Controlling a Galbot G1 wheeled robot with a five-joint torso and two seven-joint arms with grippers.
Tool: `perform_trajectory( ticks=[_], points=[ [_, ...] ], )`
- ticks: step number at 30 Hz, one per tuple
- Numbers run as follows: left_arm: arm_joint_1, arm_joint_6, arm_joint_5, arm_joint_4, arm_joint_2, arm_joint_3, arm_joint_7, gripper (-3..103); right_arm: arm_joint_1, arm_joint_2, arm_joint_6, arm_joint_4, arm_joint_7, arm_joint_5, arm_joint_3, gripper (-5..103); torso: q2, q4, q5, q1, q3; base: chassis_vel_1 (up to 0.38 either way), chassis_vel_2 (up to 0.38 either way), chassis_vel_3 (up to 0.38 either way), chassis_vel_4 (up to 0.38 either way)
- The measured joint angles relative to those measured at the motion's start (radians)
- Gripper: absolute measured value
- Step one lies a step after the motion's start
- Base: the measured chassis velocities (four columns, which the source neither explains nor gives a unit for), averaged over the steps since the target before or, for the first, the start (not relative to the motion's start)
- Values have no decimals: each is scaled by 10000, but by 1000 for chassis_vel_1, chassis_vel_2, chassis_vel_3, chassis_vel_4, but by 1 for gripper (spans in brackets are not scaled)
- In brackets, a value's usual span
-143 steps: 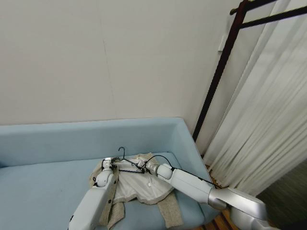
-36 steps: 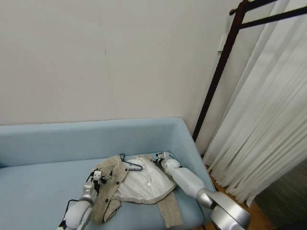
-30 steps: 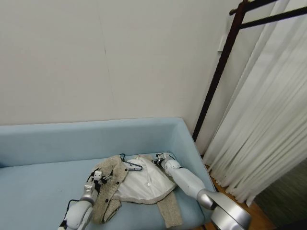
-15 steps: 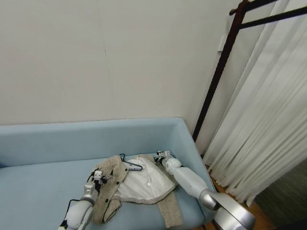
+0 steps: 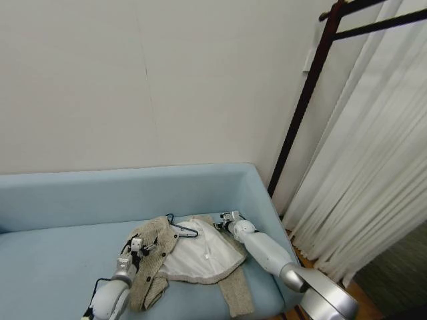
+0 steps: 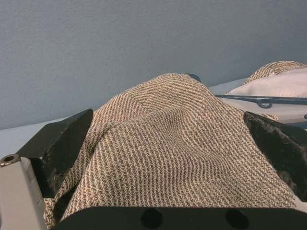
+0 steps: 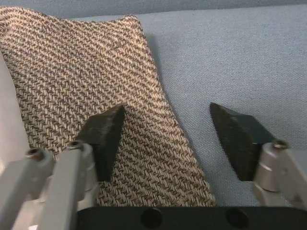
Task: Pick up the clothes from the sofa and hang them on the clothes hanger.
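A beige tweed jacket (image 5: 155,263) with white lining (image 5: 200,253) lies spread on the light-blue sofa (image 5: 60,267). A black hanger (image 5: 181,229) rests on its collar area. My left gripper (image 5: 137,245) is low at the jacket's left shoulder. In the left wrist view that left gripper (image 6: 168,143) is open, with a hump of tweed (image 6: 168,158) between its fingers and the hanger bar (image 6: 261,99) beyond. My right gripper (image 5: 227,218) sits at the jacket's right edge. It is open (image 7: 170,139) over the tweed hem (image 7: 96,96) and bare sofa fabric (image 7: 230,62).
A dark wooden clothes rack (image 5: 303,100) stands just past the sofa's right end, its bar high at the top right. White curtains (image 5: 373,167) hang to the right of it. The sofa back (image 5: 133,190) runs along a plain wall.
Earlier both grippers met at the hanger in the jacket's middle; they have moved apart to its sides. Over the last second my right gripper edged slightly right; the left stayed put.
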Motion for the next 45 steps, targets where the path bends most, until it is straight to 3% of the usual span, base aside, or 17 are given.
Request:
perform_trajectory(
  ticks=[2, 5, 8, 13, 16, 17, 19, 20, 23, 26, 28, 32, 34, 38, 40, 42, 45],
  points=[
    [-13, 0, 0, 20, -12, 11, 1, 100, -11, -1, -11, 24, 3, 15, -1, 62, 0, 0, 0, 0, 0, 0, 0, 0, 0],
    [-50, 0, 0, 72, -41, 38, 3, 100, -70, -5, -100, 198, 76, 196, -13, 79, 0, -1, 0, 0, 0, 0, 0, 0, 0],
    [-69, 0, 0, 98, -50, 54, 4, 100, -104, 8, -151, 261, 122, 265, -13, 84, 0, -1, -1, 0, 0, 0, 0, 0, 0],
    [-106, -23, -1, 157, -41, 64, 5, 100, -184, 139, -82, 230, 124, 144, -32, 102, 0, -1, -1, 0, 0, 0, 0, 0, 0],
    [-115, -56, -3, 182, -26, 64, 6, 100, -190, 177, 54, 177, 128, 72, -51, 100, 0, -2, -1, 0, -1, 0, 0, 0, 0],
    [-126, -92, -3, 208, -24, 64, 6, 100, -190, 188, 136, 160, 146, 29, -71, 90, 0, -1, -1, 0, 0, 0, 0, 0, 0],
    [-131, -114, -3, 223, -25, 64, 6, 100, -192, 189, 176, 161, 158, 13, -78, 90, 0, -1, -1, 0, 0, 0, 0, 0, 0],
    [-139, -138, -3, 237, -36, 72, 6, 100, -198, 184, 246, 168, 206, -24, -102, 79, 0, -1, -1, 0, 0, 0, 0, 0, 0],
    [-153, -168, -3, 249, -53, 93, 6, 100, -224, 163, 383, 219, 311, -58, -151, 74, 0, -1, -1, 0, 0, 0, 0, 0, 0],
    [-192, -223, -3, 262, -69, 113, 7, 100, -301, 88, 482, 406, 497, -76, -218, 57, 0, 0, 0, 0, 0, 0, 0, 0, 0],
    [-209, -236, -3, 269, -75, 116, 7, 100, -333, 63, 490, 470, 539, -98, -233, 57, 0, 0, 0, 0, 0, 0, 0, 0, 0],
    [-254, -279, -3, 276, -95, 123, 5, 100, -466, -19, 529, 718, 647, -148, -285, 36, 0, -1, 0, 0, 0, 0, 0, 0, 0],
    [-254, -283, -3, 273, -104, 124, 4, 100, -496, -42, 531, 787, 672, -153, -302, 36, 0, -1, 0, 0, 0, 0, 0, 0, 0],
    [-218, -326, -3, 225, -133, 125, -14, 100, -611, -126, 534, 1048, 753, -187, -342, 14, 0, 0, 0, 0, 0, 0, 0, 0, 0],
    [-199, -335, -2, 207, -137, 123, -17, 100, -641, -140, 539, 1101, 772, -198, -343, 14, 0, 0, 0, 0, 0, 0, 0, 0, 0],
    [-173, -347, 0, 174, -140, 118, -24, 100, -694, -170, 579, 1176, 796, -244, -344, 4, 0, 1, 0, 0, -1, 0, 0, 0, 0],
    [-159, -352, 2, 142, -142, 116, -30, 100, -766, -217, 661, 1307, 876, -345, -315, 1, 0, 1, 1, 0, 0, 0, 0, 0, 0]
  ],
)
